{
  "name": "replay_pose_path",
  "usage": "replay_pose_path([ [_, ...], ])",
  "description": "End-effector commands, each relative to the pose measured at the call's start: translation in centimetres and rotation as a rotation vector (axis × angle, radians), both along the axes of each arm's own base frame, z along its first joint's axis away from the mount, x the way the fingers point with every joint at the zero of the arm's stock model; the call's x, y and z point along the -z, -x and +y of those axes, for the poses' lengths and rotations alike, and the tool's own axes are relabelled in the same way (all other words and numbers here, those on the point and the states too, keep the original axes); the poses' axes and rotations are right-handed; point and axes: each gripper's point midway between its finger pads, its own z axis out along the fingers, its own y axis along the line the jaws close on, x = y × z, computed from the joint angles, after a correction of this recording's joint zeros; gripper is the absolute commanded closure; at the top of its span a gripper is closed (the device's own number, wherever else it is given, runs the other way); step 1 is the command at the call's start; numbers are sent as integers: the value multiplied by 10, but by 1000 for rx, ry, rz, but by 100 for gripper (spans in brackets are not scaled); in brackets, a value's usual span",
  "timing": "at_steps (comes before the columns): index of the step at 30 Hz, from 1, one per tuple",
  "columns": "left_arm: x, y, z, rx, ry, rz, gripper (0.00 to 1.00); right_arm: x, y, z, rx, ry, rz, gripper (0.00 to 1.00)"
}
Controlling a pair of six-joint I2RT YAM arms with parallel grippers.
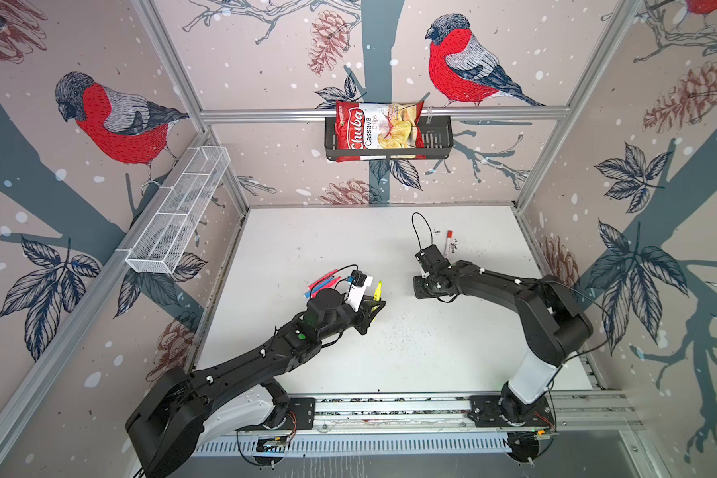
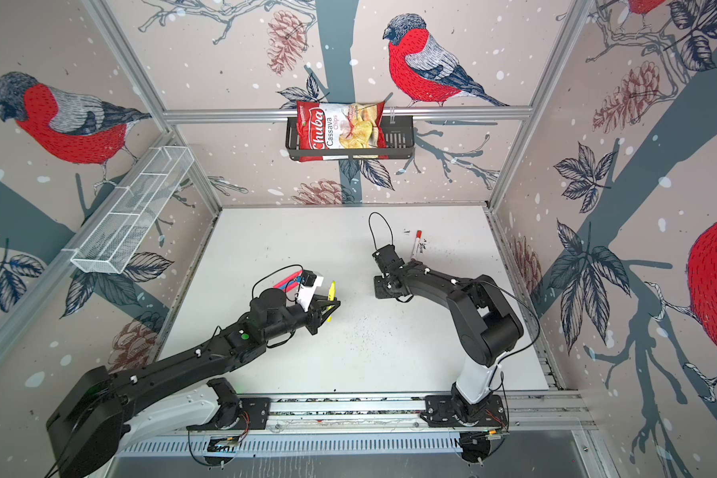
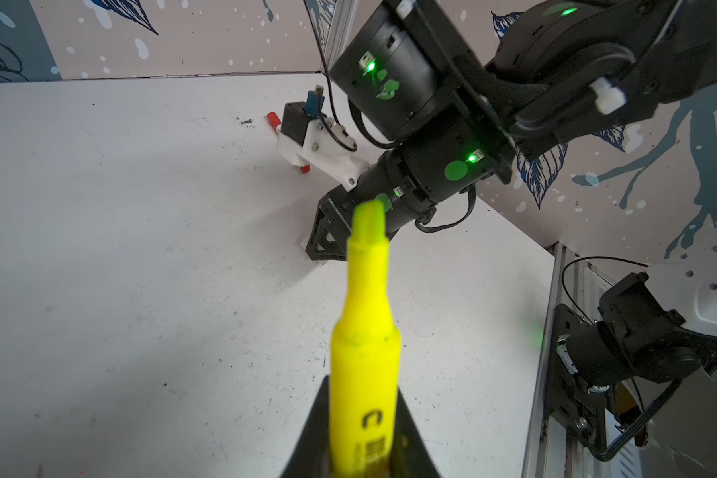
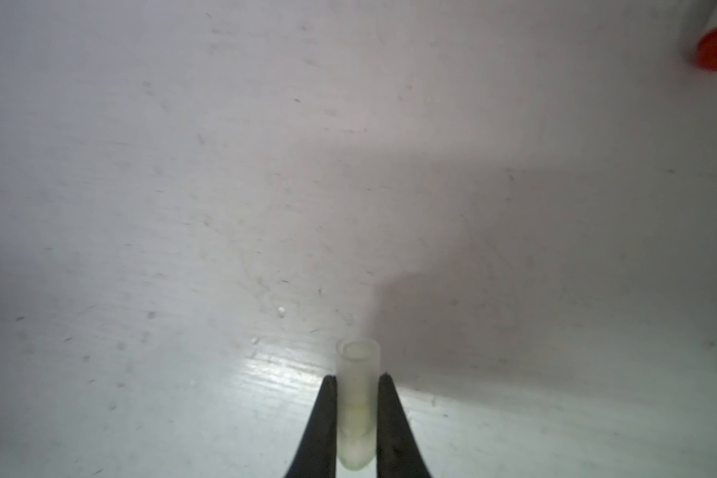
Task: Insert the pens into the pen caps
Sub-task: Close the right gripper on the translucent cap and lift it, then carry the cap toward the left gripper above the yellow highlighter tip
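Right wrist view: right gripper (image 4: 357, 378) pinches a translucent, hollow tubular cap (image 4: 357, 403).

Alt text: 2 robot arms built of chunky matte-black links. The left arm (image 1: 241, 368) and the right arm (image 1: 510, 285) each sit on a black base plate (image 1: 303, 409) and have 1 glossy white lower link (image 1: 530, 376). Small white clips (image 1: 262, 352) stud the links. A round green sticker (image 1: 302, 336) marks the left arm. Each wrist carries a white bracket (image 3: 319, 153) (fixed with silver screws) bearing a small black camera with a blue plug. Thin black cables (image 3: 446, 228) loop beside the wrists. Green lights (image 3: 471, 158) glow on the right arm's joints. The fingers (image 4: 319, 426) are black and tapered.
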Motion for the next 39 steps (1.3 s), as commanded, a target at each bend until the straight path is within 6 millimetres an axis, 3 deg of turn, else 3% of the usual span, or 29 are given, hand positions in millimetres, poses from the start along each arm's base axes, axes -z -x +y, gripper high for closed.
replay_pose_path([
  [1,-5,0,-3,10,27,-13,100,-32,-2,23,-66,-163,-71,93],
  [6,-6,3,-7,26,77,10,100,-99,4,35,-135,-428,-222,93],
  [11,-8,9,-17,57,143,34,100,-179,17,27,-171,-717,-426,92],
  [14,-11,12,-30,84,173,39,100,-215,30,25,-213,-864,-501,90],
  [17,-14,18,-45,118,206,44,100,-235,40,26,-253,-956,-536,90],
  [26,-35,20,-70,182,271,29,100,-267,68,32,-356,-1080,-592,89],
  [39,-50,24,-80,242,312,30,100,-259,92,48,-443,-1093,-572,88],
])
